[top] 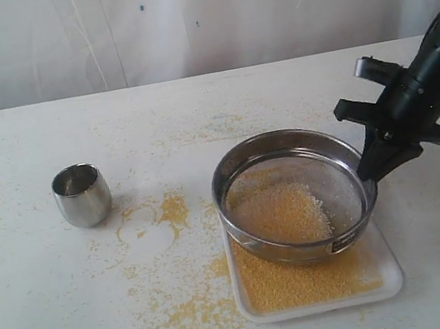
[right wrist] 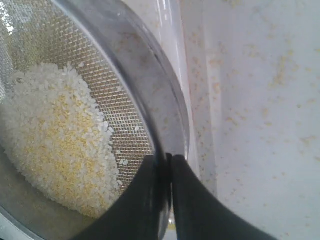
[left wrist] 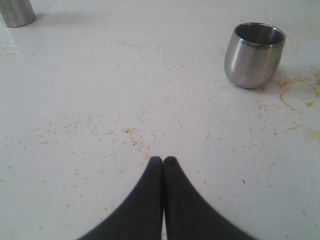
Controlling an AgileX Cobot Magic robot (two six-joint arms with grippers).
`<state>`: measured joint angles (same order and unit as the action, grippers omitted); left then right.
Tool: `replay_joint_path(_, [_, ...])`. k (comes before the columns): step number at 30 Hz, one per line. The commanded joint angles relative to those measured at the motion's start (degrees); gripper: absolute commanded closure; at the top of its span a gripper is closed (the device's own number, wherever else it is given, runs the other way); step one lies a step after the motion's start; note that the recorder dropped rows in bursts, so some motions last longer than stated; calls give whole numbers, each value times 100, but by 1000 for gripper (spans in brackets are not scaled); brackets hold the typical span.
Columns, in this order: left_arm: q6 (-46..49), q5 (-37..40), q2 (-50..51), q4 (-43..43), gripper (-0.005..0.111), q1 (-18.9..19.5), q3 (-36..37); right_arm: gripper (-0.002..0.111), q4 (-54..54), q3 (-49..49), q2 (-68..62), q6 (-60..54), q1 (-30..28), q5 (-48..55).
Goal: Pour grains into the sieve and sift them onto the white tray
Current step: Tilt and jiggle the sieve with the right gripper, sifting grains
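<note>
The steel sieve (top: 293, 194) is held tilted above the white tray (top: 390, 271), with a heap of grains (top: 286, 214) on its mesh. Sifted yellow grains (top: 299, 282) cover the tray under it. My right gripper (top: 367, 175) is shut on the sieve's rim at its right side; in the right wrist view the rim (right wrist: 165, 115) runs between the two black fingers of that gripper (right wrist: 165, 159), beside pale and yellow grains (right wrist: 55, 135). My left gripper (left wrist: 163, 160) is shut and empty, low over the bare tabletop, out of the exterior view.
A small steel cup (top: 82, 194) stands upright and empty at the left, also seen from the left wrist (left wrist: 253, 54). Spilled grains (top: 184, 305) lie scattered on the white tabletop left of the tray. Another steel object (left wrist: 16, 12) shows at a corner of the left wrist view.
</note>
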<state>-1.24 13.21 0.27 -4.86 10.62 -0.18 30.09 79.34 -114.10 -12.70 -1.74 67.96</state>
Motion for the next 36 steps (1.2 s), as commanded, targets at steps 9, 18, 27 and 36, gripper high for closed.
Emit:
replay_joint_path(9, [-3, 2, -27, -31, 107, 8, 18, 108, 0, -1093, 1475, -917, -2, -549])
replay_joint_path(18, [-3, 2, -27, -31, 107, 8, 18, 108, 8, -343, 448, -800, -57, 78])
replay_joint_path(27, [-3, 2, -27, -31, 107, 8, 18, 108, 68, -202, 201, -839, -30, 200])
replay_joint_path(36, [-3, 2, -27, -31, 107, 8, 18, 108, -194, -213, 201, -762, -30, -494])
